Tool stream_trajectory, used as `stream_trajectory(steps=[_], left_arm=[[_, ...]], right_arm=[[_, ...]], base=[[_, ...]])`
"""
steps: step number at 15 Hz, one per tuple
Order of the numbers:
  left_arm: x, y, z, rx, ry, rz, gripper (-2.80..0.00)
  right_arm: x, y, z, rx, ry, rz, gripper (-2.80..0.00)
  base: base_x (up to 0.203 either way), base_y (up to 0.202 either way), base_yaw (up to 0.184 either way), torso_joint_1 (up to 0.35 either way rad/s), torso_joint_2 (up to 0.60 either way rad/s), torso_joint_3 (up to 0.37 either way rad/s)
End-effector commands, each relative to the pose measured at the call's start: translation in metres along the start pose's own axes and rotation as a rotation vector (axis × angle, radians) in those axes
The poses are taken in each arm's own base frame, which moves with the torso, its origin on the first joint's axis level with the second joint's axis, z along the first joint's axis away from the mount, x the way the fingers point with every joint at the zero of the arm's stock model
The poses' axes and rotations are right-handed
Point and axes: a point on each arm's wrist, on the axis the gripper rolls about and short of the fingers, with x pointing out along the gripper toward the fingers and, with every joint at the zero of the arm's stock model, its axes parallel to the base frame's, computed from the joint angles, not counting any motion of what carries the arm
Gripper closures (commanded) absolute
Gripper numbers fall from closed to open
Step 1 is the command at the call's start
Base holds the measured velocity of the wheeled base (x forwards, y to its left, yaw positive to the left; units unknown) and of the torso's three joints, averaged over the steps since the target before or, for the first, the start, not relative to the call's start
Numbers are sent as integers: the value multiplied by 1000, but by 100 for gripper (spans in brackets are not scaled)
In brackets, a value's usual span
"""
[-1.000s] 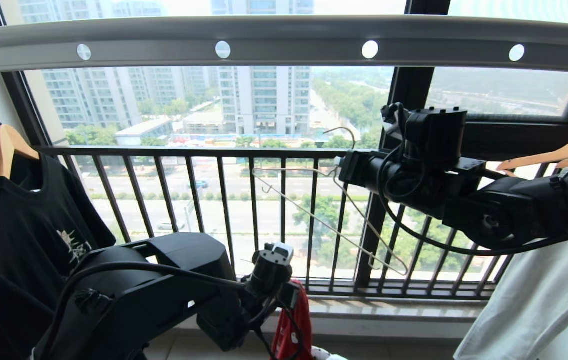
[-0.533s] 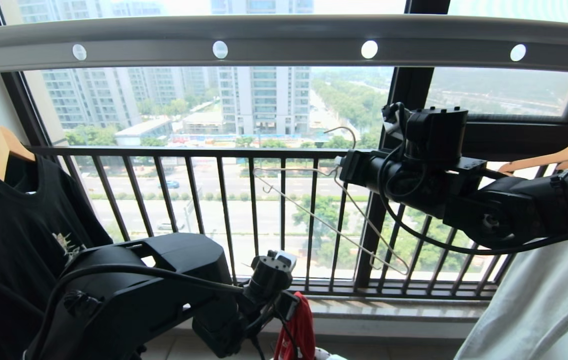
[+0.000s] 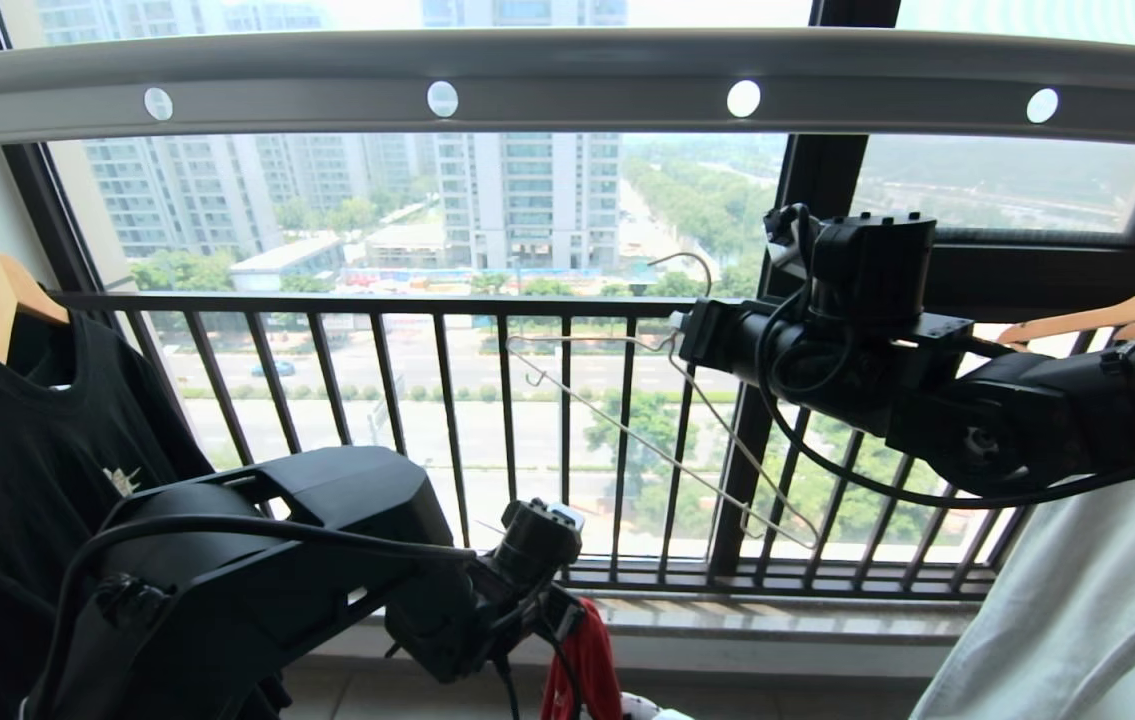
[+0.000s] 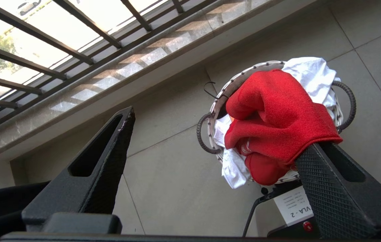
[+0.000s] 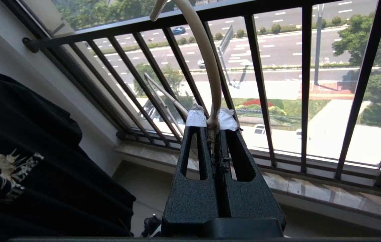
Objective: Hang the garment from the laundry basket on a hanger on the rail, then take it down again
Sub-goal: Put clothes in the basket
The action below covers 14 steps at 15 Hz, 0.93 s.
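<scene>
The red garment (image 4: 277, 114) is bunched over the laundry basket (image 4: 220, 97) and drapes over one finger (image 4: 331, 188) of my left gripper (image 4: 213, 134). That gripper is open wide, well above the floor, and grips nothing. In the head view only a strip of the garment (image 3: 582, 660) shows below the left wrist. My right gripper (image 5: 212, 121) is shut on the neck of the white wire hanger (image 3: 647, 440). It holds the hanger tilted in front of the window, below the rail (image 3: 567, 85). The hanger is bare.
A black T-shirt (image 3: 37, 450) hangs on a wooden hanger at the left. A white shirt (image 3: 1087, 610) hangs on a wooden hanger (image 3: 1117, 310) at the right. The dark barred window railing (image 3: 427, 400) stands behind. White cloth (image 4: 311, 74) lies in the basket.
My left gripper has opened wide, and the left arm has sunk a little, with the red garment lower in view. The right arm and the hanger have stayed still.
</scene>
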Motion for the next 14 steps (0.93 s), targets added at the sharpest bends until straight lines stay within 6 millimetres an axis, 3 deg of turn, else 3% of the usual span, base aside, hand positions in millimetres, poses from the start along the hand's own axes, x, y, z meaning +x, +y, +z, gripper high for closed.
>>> stream_trajectory(steps=[1, 3, 7, 10, 11, 14], left_arm=[[-4, 2, 14, -2, -12, 4, -280], [5, -1, 25, -4, -32, 4, -280], [13, -4, 20, 38, 50, 2, -280], [-9, 2, 9, 45, 90, 3, -280], [-21, 5, 6, 47, 101, 3, 0], [-55, 14, -6, 61, 124, -1, 0]], right_arm=[[-2, 0, 3, 3, -11, -1, 0], [-4, -4, 10, 6, -33, -6, 0], [-10, -2, 17, 7, -51, -2, 0], [-10, -2, 16, 7, -44, -2, 0], [-8, -3, 14, 7, -37, -5, 0], [-4, -7, 2, 7, -1, -19, 0]], base=[[0, 0, 0, 0, 0, 0], [0, 0, 0, 0, 0, 0], [0, 0, 0, 0, 0, 0], [0, 0, 0, 0, 0, 0], [0, 0, 0, 0, 0, 0], [0, 0, 0, 0, 0, 0]])
